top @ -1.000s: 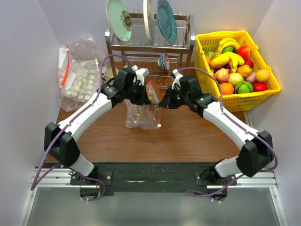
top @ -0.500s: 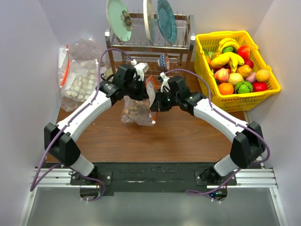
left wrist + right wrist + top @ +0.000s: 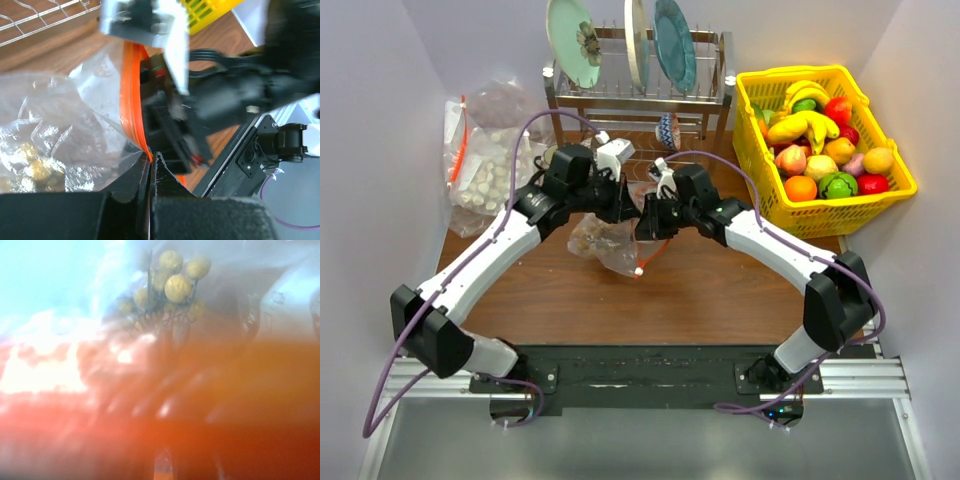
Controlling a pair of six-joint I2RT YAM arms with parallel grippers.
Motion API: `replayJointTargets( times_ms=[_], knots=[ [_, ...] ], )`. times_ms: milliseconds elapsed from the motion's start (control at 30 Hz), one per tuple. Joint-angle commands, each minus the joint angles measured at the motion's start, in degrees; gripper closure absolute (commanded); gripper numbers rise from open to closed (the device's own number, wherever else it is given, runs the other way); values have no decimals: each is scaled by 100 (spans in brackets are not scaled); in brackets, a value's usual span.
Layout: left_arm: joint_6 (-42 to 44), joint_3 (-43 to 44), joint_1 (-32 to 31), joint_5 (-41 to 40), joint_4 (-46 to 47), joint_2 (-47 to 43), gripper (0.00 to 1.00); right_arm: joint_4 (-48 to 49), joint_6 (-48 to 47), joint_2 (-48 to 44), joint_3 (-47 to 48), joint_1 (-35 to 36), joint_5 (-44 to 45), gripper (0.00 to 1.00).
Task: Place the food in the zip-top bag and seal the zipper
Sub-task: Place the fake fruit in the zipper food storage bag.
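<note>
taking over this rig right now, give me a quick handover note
Left gripper: shut on the orange-red zip strip of the clear crinkly plastic bag.
Right gripper: against the same strip beside it; open or shut unclear, its view is blurred.
Done: small yellowish-brown food pieces are inside the bag.
To do: run the strip shut; how much is sealed cannot be seen.

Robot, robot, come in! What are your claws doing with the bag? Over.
Left claw pinched shut on the zipper. Right claw at it too, grip unclear. Zip-top bag holds yellow toy food. Nothing in the way.
</note>
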Motion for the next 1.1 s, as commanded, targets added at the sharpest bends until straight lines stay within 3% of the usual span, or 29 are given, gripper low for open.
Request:
replayJointTargets(
  times_ms=[0,67,300,433,900,1067],
  knots=[
    [143,-61,-12,-40,274,-319,100,77,-72,-80,260,20,243,65],
    [143,-140,-12,-383,194,-231,100,-142,-152,-203,348,20,428,59],
    [99,-491,-12,-911,423,-47,100,-1004,-599,-730,699,20,973,56],
    [64,-597,-12,-1043,511,190,100,-1443,-749,-950,953,12,1455,46],
    [55,-536,-12,-1289,555,191,100,-2437,-1347,-1364,1982,-15,3159,47],
    [81,-237,67,-1527,230,138,100,-2613,-1444,-1346,2492,-278,3215,48]
  ],
)
